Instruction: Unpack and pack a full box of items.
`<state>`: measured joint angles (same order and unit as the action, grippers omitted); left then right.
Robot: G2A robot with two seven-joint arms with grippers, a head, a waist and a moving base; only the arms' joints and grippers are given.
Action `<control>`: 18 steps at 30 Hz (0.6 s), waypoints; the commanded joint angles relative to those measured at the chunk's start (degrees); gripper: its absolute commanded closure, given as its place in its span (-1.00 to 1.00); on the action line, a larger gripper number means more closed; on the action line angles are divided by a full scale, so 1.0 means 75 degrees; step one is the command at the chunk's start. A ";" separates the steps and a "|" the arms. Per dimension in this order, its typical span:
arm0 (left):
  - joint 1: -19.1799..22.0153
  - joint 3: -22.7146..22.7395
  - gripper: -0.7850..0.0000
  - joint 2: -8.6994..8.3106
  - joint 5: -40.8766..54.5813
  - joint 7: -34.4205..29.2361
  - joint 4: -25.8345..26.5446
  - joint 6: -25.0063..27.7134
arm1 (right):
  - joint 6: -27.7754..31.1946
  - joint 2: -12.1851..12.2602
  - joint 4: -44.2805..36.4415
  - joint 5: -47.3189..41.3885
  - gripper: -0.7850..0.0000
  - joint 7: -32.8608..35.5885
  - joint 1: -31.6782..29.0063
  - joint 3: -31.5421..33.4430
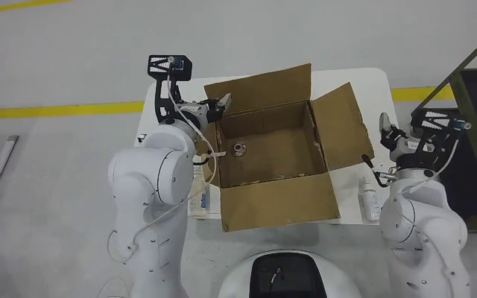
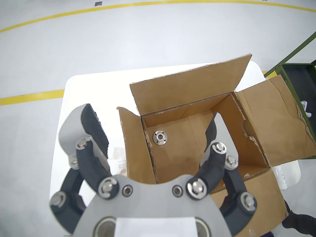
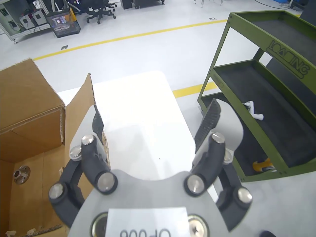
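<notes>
Hovering at a nearly empty box, both of your pincers were spread and holding nothing.

You had the white table (image 1: 365, 82) carrying the cardboard box (image 1: 277, 203), its four flaps splayed outward. Your left gripper (image 2: 153, 117) hung above the box's left wall, jaws wide apart. Your right gripper (image 3: 155, 110) sat outside the box's right flap, equally wide and empty. One bottle (image 1: 200, 197) lay just beside the box's left wall and a second bottle (image 1: 369, 197) lay beyond its right flap. A small metal flange (image 2: 159, 137) lay on the box floor, close to the left wall. I judged that closeness to be your main risk, since a finger coming down could catch the wall and shove the box. The flat flange could also slip from the pads.
</notes>
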<state>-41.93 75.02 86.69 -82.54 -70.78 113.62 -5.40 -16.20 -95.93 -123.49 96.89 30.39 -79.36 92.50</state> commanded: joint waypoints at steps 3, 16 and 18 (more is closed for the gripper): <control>0.0000 0.0000 -1.00 0.0000 0.0000 0.0000 0.0000 0.0000 | -0.0001 0.0000 0.0000 -0.0001 -1.00 -0.0001 0.0000 0.0000; 0.0137 -0.0261 -1.00 0.0056 0.0820 0.0534 -0.0235 0.0041 | 0.0005 0.0039 -0.0076 -0.0898 -1.00 0.0028 0.0220 0.0356; 0.0312 -0.0415 -1.00 0.0082 0.0994 0.0425 -0.0396 0.0001 | 0.0089 0.0058 -0.0069 -0.1365 -1.00 0.0267 0.0346 0.0592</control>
<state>-40.47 72.73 87.19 -75.84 -66.98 111.45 -5.20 -16.05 -95.60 -124.07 89.03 31.17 -77.35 95.73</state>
